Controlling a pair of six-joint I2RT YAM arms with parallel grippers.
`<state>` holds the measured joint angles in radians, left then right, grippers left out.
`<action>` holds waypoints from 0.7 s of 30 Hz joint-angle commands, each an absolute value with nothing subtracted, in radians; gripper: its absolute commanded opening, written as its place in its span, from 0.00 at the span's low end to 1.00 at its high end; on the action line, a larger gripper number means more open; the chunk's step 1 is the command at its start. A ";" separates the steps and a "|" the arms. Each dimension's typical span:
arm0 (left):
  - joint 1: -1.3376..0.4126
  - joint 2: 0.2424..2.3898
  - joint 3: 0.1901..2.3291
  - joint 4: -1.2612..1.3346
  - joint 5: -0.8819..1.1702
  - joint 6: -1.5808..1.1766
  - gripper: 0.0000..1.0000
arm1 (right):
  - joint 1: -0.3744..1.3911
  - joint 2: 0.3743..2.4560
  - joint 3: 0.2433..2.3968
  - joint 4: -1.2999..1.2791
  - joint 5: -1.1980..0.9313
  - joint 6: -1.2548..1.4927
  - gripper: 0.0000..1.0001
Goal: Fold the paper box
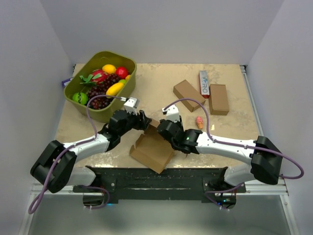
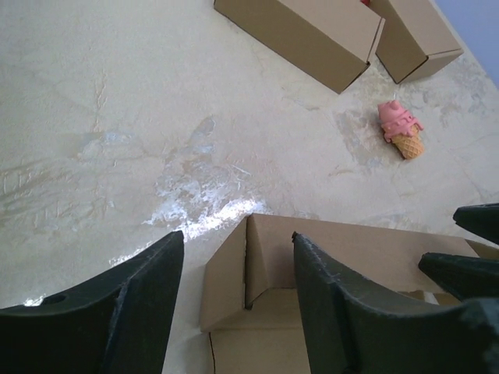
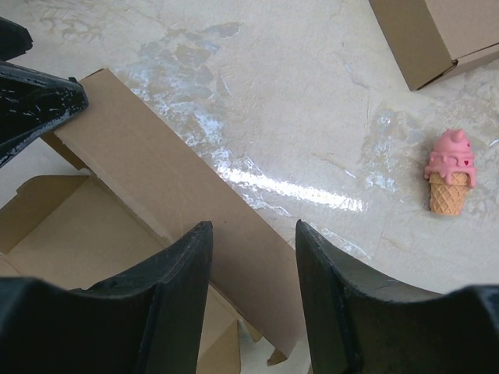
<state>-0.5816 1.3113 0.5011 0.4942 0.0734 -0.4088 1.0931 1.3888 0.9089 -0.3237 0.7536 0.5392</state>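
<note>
The paper box (image 1: 152, 148) lies open near the table's front edge, between my two grippers, with its walls and flaps partly raised. My left gripper (image 1: 145, 121) is open at the box's far left corner; in the left wrist view the corner flap (image 2: 234, 273) stands between the spread fingers (image 2: 148, 296) without touching either one. My right gripper (image 1: 164, 128) is open too. In the right wrist view it straddles the long wall panel (image 3: 171, 179), and its fingers (image 3: 175, 280) stay clear of the cardboard. The left gripper's dark fingertips (image 3: 31, 101) show at that panel's far end.
A green bin of toy fruit (image 1: 128, 83) stands at the back left. Two closed brown boxes (image 1: 188, 95) (image 1: 218, 99) and a white-and-red carton (image 1: 204, 83) lie at the back right. A pink toy ice-cream cone (image 1: 199, 122) lies just right of the right gripper.
</note>
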 commanded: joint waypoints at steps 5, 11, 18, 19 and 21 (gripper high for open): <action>-0.572 1.324 0.453 0.589 0.098 -0.439 0.55 | 1.095 1.391 0.902 -0.331 0.778 0.595 0.48; -0.574 1.330 0.413 0.591 0.089 -0.440 0.52 | 1.100 1.393 0.893 -0.336 0.770 0.604 0.48; -0.574 1.330 0.347 0.615 0.094 -0.459 0.45 | 1.104 1.397 0.888 -0.341 0.764 0.614 0.47; -0.572 1.330 0.341 0.621 0.095 -0.462 0.43 | 1.106 1.399 0.888 -0.341 0.764 0.615 0.47; -0.572 1.330 0.325 0.627 0.097 -0.468 0.40 | 1.106 1.402 0.890 -0.345 0.762 0.617 0.47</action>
<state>-0.5781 1.3132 0.3744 0.6495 0.1017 -0.4614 1.0996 1.3911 0.8913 -0.3450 0.7479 0.5838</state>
